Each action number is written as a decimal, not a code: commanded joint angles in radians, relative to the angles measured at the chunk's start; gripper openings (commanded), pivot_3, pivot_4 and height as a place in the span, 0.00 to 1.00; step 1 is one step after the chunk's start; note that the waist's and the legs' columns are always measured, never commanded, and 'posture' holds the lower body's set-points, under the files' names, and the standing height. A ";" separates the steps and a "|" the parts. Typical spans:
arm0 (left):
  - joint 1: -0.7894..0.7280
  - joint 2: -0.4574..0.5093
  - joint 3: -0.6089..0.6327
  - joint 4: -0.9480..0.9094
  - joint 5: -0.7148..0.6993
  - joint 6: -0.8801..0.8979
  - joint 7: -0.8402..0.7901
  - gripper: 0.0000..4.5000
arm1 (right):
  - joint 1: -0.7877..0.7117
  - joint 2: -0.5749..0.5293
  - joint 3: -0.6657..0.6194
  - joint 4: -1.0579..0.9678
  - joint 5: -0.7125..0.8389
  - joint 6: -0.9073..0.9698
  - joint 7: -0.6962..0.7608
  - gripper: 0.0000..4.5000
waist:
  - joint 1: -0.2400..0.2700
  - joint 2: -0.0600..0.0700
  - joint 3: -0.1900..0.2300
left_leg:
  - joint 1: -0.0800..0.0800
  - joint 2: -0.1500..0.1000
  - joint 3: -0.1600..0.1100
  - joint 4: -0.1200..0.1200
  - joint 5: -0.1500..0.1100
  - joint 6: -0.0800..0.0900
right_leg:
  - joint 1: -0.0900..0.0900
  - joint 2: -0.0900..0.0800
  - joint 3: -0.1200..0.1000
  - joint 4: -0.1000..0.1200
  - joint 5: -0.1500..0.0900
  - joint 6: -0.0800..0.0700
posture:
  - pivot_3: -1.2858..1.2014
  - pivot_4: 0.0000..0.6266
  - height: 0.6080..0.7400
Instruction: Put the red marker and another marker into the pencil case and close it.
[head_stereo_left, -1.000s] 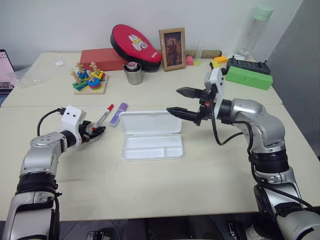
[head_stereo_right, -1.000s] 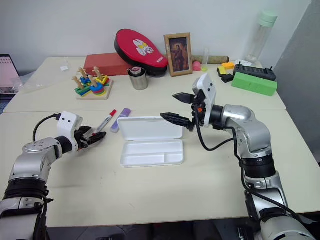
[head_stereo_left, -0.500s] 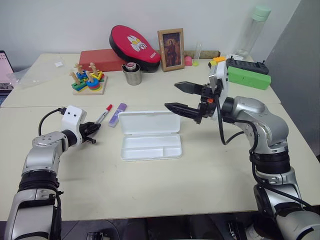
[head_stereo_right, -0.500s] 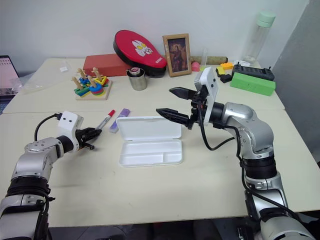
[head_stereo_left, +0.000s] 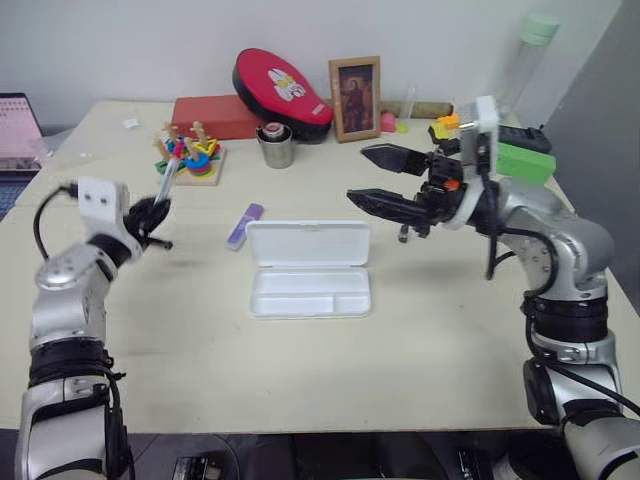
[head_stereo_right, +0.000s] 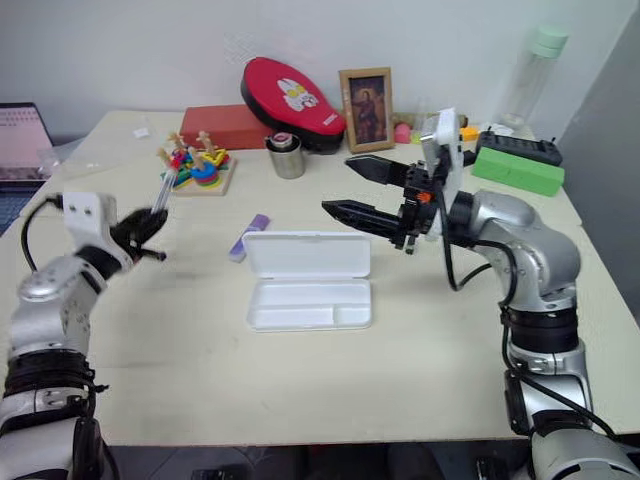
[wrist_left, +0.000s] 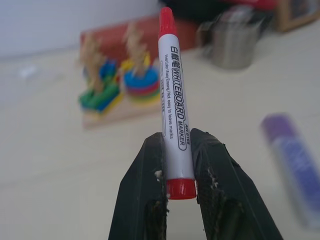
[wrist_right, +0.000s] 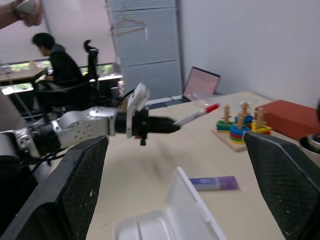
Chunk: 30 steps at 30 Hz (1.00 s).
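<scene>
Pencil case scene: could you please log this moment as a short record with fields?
left gripper: shut on the red marker, lifted off the table
right gripper: open, holding nothing, above the table past the case's right end
pencil case: open, lid tilted up, leaning back, tray bare
purple marker: flat on the table beside the case's left end
next step, likely: carry the red marker to the tray

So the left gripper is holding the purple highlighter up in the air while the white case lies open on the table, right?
Not quite: the left gripper holds the red marker, as the left wrist view shows. The purple highlighter lies on the table beside the open case.
</scene>
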 joint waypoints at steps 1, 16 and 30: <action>0.018 0.112 -0.068 -0.266 -0.111 0.083 -0.274 0.10 | 0.023 -0.053 -0.016 -0.040 0.019 -0.012 0.037 1.00 | 0.000 0.000 0.000 | 0.000 0.000 0.000 0.000 0.000 0.000 | 0.000 0.000 0.000 0.000 0.000 0.000 | 0.52 0.24 1.00; -0.052 0.123 -0.476 -0.167 0.182 -0.020 -0.535 0.10 | 0.091 -0.077 -0.014 -0.119 0.023 -0.015 -0.045 1.00 | -0.005 0.008 0.005 | 0.000 0.000 0.000 0.000 0.000 0.001 | -0.001 0.001 0.001 0.000 -0.001 -0.001 | 0.52 0.24 1.00; -0.120 0.020 -0.497 -0.035 0.249 -0.078 -0.572 0.50 | 0.145 -0.102 -0.015 -0.180 0.041 0.003 -0.097 1.00 | -0.006 0.008 0.005 | 0.000 0.000 0.000 0.001 0.000 0.001 | -0.001 0.001 0.001 0.001 -0.001 -0.001 | 0.52 0.24 1.00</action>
